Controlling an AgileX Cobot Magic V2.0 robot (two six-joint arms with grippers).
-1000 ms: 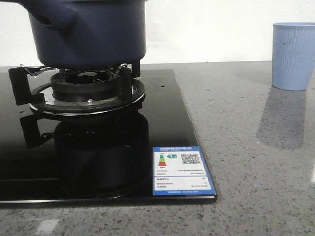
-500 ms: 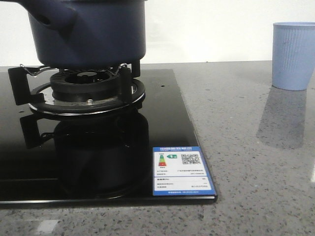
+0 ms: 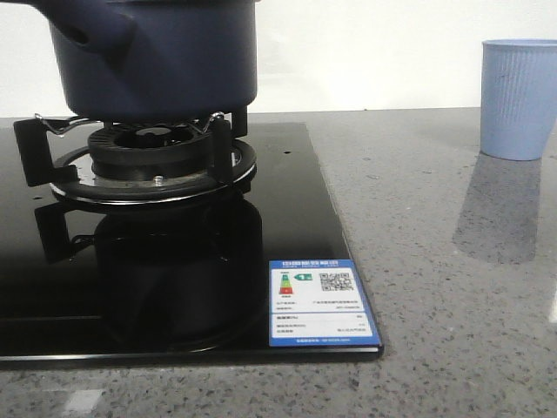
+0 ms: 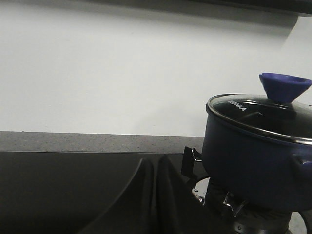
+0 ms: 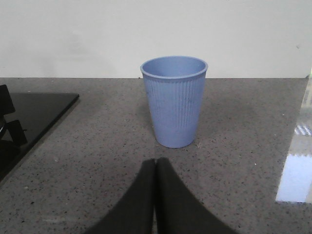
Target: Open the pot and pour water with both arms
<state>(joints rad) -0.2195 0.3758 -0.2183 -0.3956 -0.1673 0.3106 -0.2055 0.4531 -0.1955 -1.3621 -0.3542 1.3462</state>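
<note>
The dark navy pot [image 3: 157, 57] stands on the gas burner [image 3: 152, 161] of the black glass hob. Its stubby side handle [image 3: 96, 30] points toward the camera's left. In the left wrist view the pot [image 4: 253, 151] wears a glass lid [image 4: 261, 112] with a blue cone knob [image 4: 284, 87]. My left gripper [image 4: 154, 161] is shut and empty, low over the hob, beside the pot and apart from it. My right gripper [image 5: 155, 162] is shut and empty over the counter, a short way in front of the light blue ribbed cup [image 5: 174, 101]. Neither gripper shows in the front view.
The light blue cup [image 3: 519, 98] stands on the grey speckled counter [image 3: 435, 261] at the far right. The hob [image 3: 174, 287] carries an energy label sticker [image 3: 320, 302] at its front right corner. A white wall runs behind the counter.
</note>
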